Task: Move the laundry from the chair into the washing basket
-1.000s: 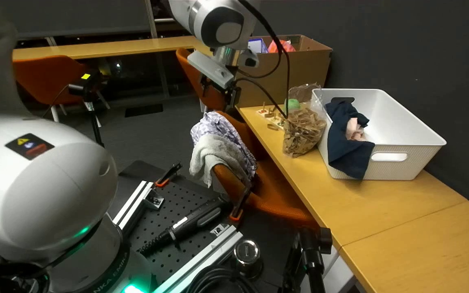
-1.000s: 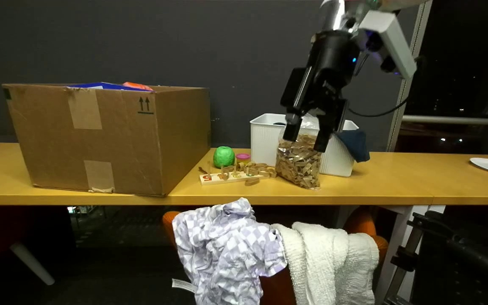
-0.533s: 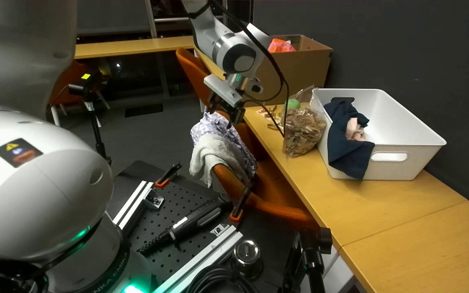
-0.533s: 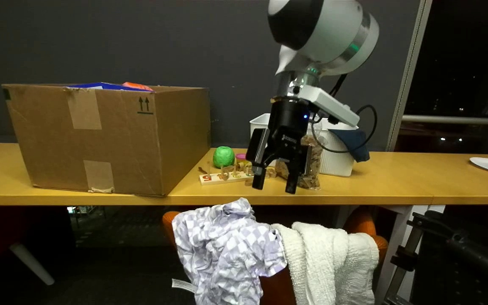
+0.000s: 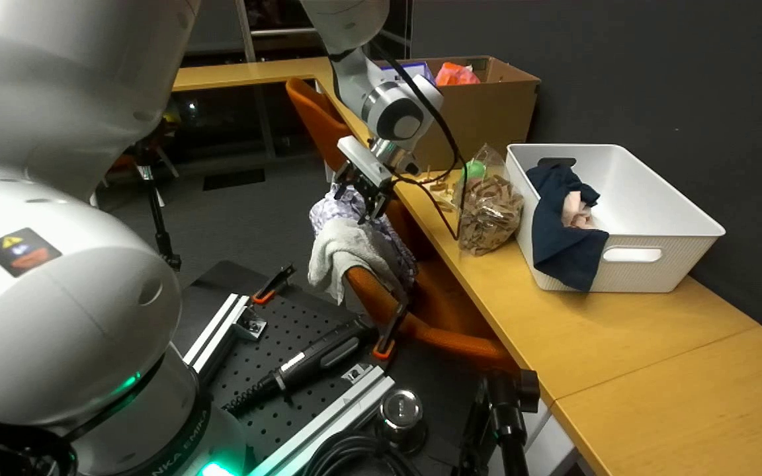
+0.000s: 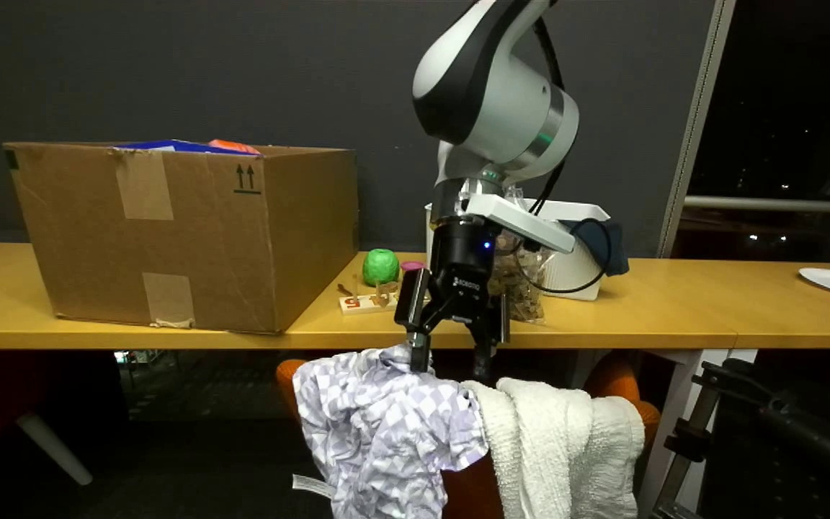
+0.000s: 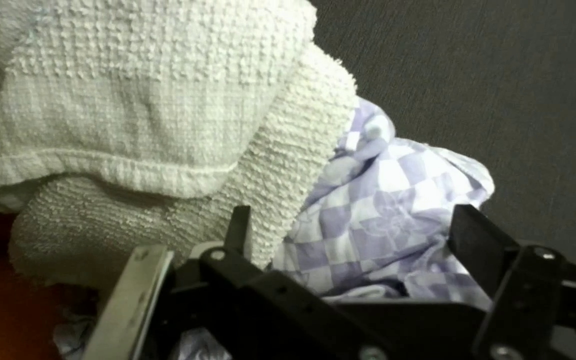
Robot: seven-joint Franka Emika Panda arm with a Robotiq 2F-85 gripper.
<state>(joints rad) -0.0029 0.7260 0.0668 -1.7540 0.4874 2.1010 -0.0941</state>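
Observation:
A purple-white checked cloth (image 6: 386, 425) and a white towel (image 6: 559, 440) hang over the back of the orange chair (image 5: 450, 307). My gripper (image 6: 451, 367) is open, fingers down, just above where the two cloths meet. One finger overlaps the checked cloth's top in that view; contact is unclear. In the wrist view the checked cloth (image 7: 368, 215) lies between and beyond the open fingers (image 7: 352, 215), and the towel (image 7: 168, 100) is to the left, behind the left finger. The white basket (image 5: 665, 261) stands on the table, with a dark blue cloth (image 5: 559, 244) over its rim and a pink cloth (image 5: 576, 210) inside.
The yellow table (image 5: 573, 330) edge runs beside the chair. A bag of brown strips (image 5: 490, 211) stands against the basket. A large cardboard box (image 6: 170, 238), a green ball (image 6: 380, 267) and a wooden number board (image 6: 368, 303) are also on the table.
My gripper has come down from above the table to just over the laundry, moving left in an exterior view. It has stayed open. The cloths and basket have not moved.

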